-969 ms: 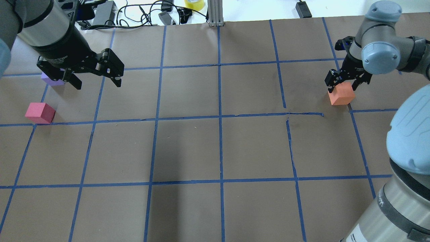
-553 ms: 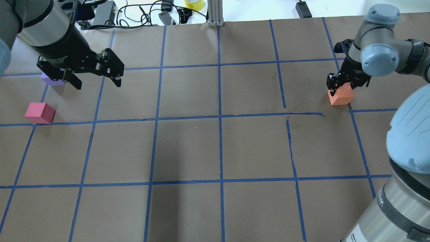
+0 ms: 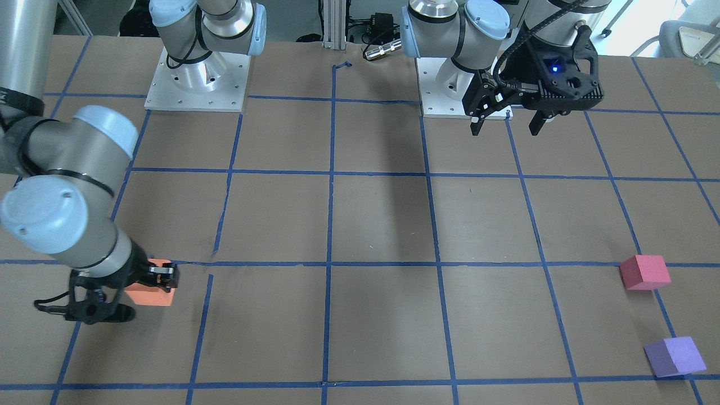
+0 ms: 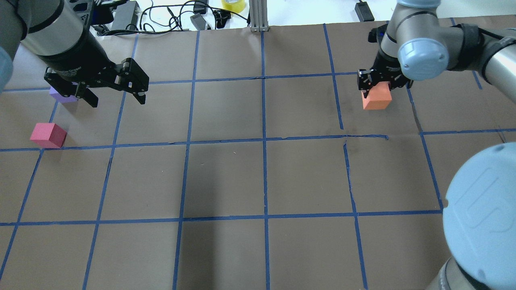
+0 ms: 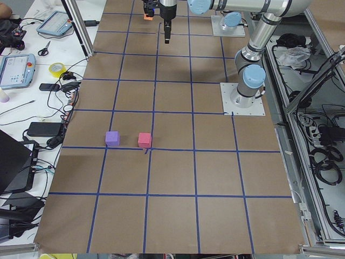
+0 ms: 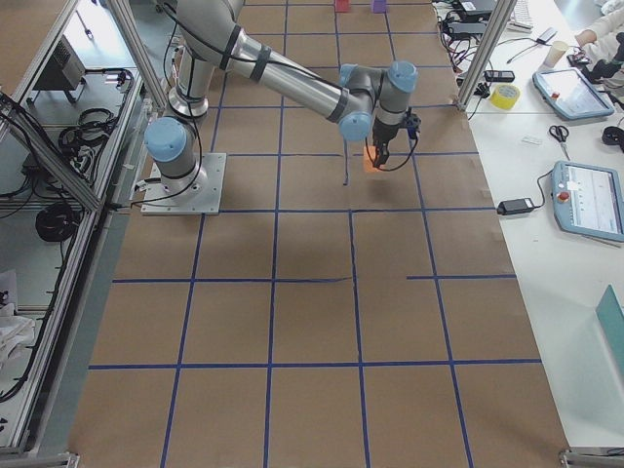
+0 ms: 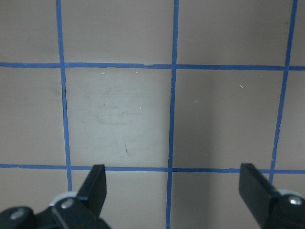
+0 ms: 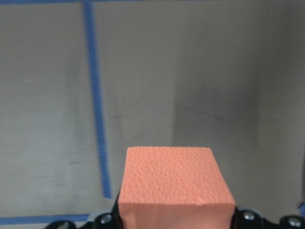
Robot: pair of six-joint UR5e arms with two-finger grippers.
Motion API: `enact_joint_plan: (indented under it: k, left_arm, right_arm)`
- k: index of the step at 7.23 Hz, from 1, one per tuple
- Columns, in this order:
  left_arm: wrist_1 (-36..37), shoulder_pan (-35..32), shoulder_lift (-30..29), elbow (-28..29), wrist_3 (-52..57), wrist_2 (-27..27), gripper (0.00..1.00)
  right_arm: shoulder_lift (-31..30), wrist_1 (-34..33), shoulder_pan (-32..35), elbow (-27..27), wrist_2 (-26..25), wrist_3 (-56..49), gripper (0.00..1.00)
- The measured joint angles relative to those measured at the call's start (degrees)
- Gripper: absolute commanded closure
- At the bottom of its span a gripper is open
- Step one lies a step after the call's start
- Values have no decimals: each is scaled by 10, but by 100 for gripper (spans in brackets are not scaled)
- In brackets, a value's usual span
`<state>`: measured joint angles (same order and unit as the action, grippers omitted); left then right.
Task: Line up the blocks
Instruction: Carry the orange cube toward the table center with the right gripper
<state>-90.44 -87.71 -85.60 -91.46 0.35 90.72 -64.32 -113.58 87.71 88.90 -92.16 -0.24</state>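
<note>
The orange block (image 4: 377, 99) is held in my right gripper (image 4: 379, 86), which is shut on it at the table's far right; it fills the right wrist view (image 8: 174, 186) and shows in the front view (image 3: 151, 296). The red-pink block (image 4: 48, 135) lies at the far left on the brown paper. The purple block (image 4: 60, 96) lies just beyond it, partly hidden behind my left gripper (image 4: 117, 100). Both also show in the front view, red-pink (image 3: 644, 271) and purple (image 3: 674, 356). My left gripper is open and empty, above the table to the right of the purple block, its fingers (image 7: 95, 186) wide apart.
The table is covered in brown paper with a blue tape grid (image 4: 264, 141). Cables, a yellow tape roll (image 4: 233, 5) and an aluminium post (image 4: 258, 16) sit at the far edge. The arm bases (image 3: 197, 79) stand on the robot's side.
My right gripper closed on the orange block and carried it left and farther from the robot. The left arm and the other two blocks have not moved.
</note>
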Motion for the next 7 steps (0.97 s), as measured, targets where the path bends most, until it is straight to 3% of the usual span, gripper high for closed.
enact_joint_plan:
  k: [2,4,7]
  left_arm:
    - [0,0,0,0,0,0,0]
    - [-1,-1,0,0,0,1,0]
    - [-1,-1,0,0,0,1,0]
  right_arm:
    - [15,-3,123,-31,20,157,98]
    - [59,-8,205,-72,31,250,98]
    - [113,-31,239,-106,33,271,97]
